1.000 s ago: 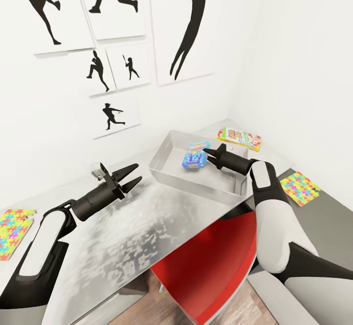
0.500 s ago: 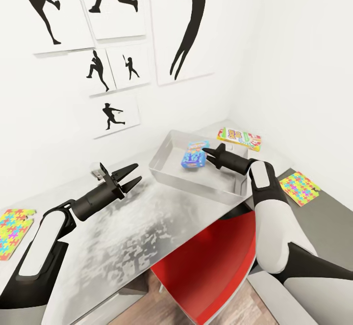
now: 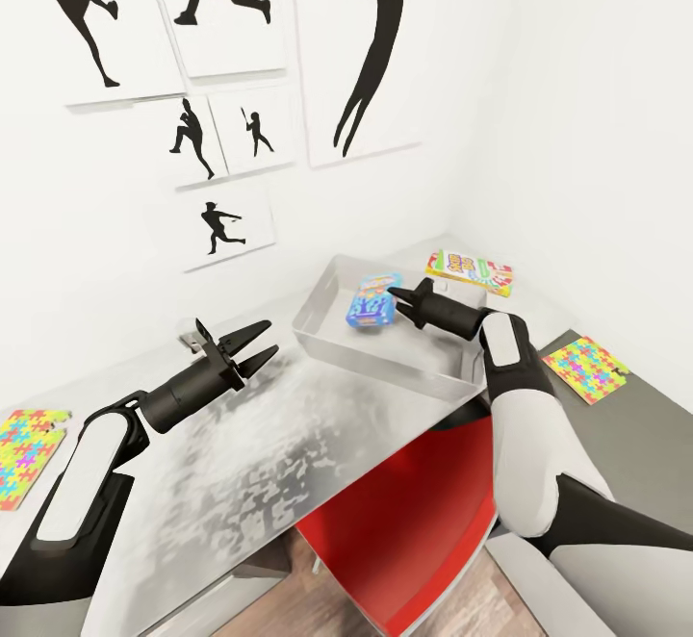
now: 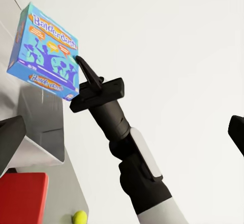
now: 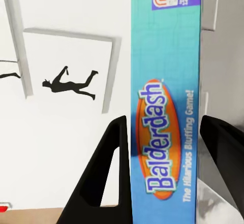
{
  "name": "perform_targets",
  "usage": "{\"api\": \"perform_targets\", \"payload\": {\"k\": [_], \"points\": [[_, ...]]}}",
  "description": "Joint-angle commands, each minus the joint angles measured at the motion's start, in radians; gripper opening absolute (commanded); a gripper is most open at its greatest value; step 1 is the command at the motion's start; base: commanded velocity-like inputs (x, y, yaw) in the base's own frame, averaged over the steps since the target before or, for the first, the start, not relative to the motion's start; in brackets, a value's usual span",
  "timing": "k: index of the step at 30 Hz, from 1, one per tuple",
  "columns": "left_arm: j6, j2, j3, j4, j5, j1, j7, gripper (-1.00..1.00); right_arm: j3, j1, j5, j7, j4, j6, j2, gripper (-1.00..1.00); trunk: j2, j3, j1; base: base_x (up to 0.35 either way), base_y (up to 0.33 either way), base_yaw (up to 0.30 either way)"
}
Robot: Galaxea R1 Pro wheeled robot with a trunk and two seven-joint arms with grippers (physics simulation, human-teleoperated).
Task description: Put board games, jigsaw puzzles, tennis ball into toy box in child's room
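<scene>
The worktop (image 3: pixel 318 445) ran light grey into the corner of the child's room, and on it, toward the far corner, sat the toy box (image 3: pixel 332 334), which looked empty inside as far as the head view showed, so nothing was judged stowed yet. Above its open top hung the blue board game (image 3: pixel 371 302), clamped edge-on between the fingers of the right gripper (image 3: pixel 397 296) and tilted; "Balderdash" could be read on its face in the left wrist view (image 4: pixel 48 49), and along its side in the right wrist view (image 5: pixel 165 127) ran "Balderdash" with "The Hilarious Bluffing Game!" beside it. That looked like the first toy about to go in! Behind the box near the back edge lay a second board game (image 3: pixel 470 270), white and green with red; its lettering was too small to read. One jigsaw puzzle (image 3: pixel 585 368) lay on the lower dark-grey top at the right edge, another jigsaw puzzle (image 3: pixel 27 454) at the far left end. The left gripper (image 3: pixel 258 346) hovered over the worktop, fingers spread and empty. The tennis ball (image 4: pixel 79 217) showed small by the worktop's edge in the left wrist view.
</scene>
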Motion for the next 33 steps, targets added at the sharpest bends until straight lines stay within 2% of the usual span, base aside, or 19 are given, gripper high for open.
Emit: {"api": "perform_targets", "payload": {"k": [1, 15, 33], "points": [[0.004, 0.000, 0.001, 0.000, -0.002, -0.001, -0.004, 1.00, -0.005, -0.002, 0.009, 0.008, 0.000, -0.001, 0.005, -1.00, -0.002, -0.002, 0.001, 0.000, 0.000, 0.000], [0.005, 0.001, 0.001, 0.000, -0.002, -0.001, -0.005, 1.00, 0.013, -0.004, 0.009, 0.005, 0.008, -0.063, 0.025, -1.00, -0.002, -0.002, 0.001, 0.000, 0.000, 0.000], [0.005, 0.002, 0.001, 0.000, -0.002, -0.001, -0.006, 1.00, 0.035, -0.024, 0.009, 0.001, 0.011, -0.085, 0.025, -1.00, -0.002, -0.002, 0.001, 0.000, 0.000, 0.000]]}}
